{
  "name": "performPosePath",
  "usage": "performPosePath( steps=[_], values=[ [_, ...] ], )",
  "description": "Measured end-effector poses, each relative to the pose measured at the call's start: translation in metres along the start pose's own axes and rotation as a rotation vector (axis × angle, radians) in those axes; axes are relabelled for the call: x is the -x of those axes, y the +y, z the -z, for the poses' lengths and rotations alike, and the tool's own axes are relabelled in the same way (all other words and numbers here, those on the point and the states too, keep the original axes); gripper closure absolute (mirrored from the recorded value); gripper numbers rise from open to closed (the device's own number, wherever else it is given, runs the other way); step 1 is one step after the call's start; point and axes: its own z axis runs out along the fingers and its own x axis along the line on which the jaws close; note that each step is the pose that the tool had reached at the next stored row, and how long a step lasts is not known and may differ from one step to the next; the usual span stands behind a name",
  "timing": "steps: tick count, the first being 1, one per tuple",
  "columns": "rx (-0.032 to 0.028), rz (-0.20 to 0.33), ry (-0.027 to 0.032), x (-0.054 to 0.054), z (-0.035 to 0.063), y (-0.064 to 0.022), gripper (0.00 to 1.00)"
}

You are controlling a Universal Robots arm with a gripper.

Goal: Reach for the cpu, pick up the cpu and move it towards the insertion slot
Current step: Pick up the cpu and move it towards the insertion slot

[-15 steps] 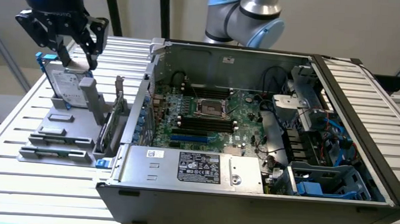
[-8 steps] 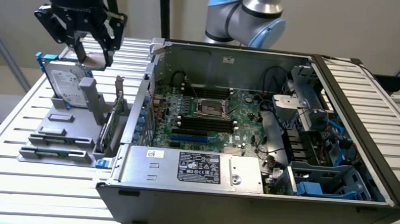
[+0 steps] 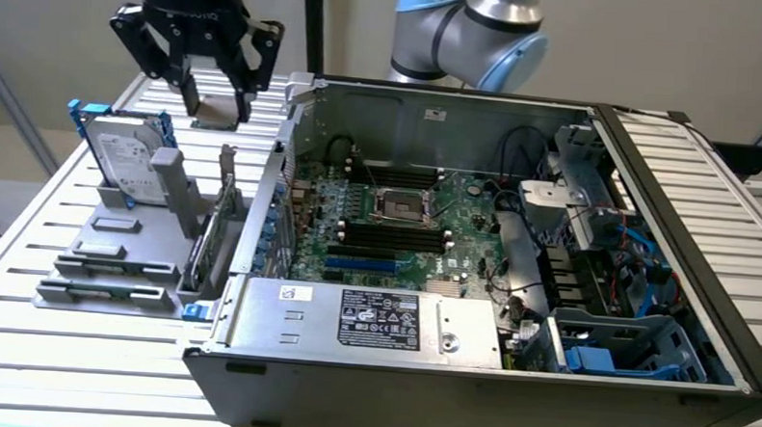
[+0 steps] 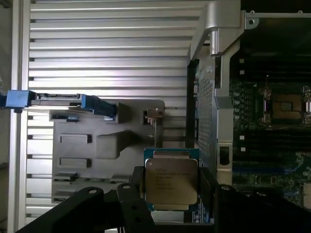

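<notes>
**Wrist view: chip clamped in the hand, socket off to one side**

Wrist view shows you the cpu (image 4: 171, 180) gripped between the two dark fingers (image 4: 137, 187) of the hand (image 4: 171, 187), which press on opposite edges of the chip. Its flat, matte silvery lid faces the camera, faint print across it, with a thin green board edge showing around the metal.

In the exterior view the hand (image 3: 215, 105) hangs above the slatted metal counter (image 3: 46, 218), outside the open computer case (image 3: 477, 372), with the chip (image 3: 213, 112) held clear of everything below. Directly under it stands the grey parts holder (image 3: 129, 251), carrying the hard drive (image 3: 124, 159) upright in its blue bracket.

The relation that matters to you: from the hand, the insertion slot (image 3: 402, 207) lies at about 4 o'clock in the exterior view, well apart, past the case's side wall and down on the green motherboard. The socket is a square, shiny metal frame around a dark centre (image 4: 285, 108), just beside the long black memory slots (image 3: 387, 235). By my judgement, the chip is lifted but the carry across has barely begun.
</notes>
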Motion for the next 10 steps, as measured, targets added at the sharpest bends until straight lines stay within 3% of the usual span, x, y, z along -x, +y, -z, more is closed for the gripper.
performPosePath(
  steps=[5, 10],
  values=[
    [0.0120, 0.000, 0.0001, 0.023, 0.0013, 0.0002, 0.45],
    [0.0202, 0.000, 0.0002, 0.045, 0.0020, 0.0004, 0.45]
  ],
)
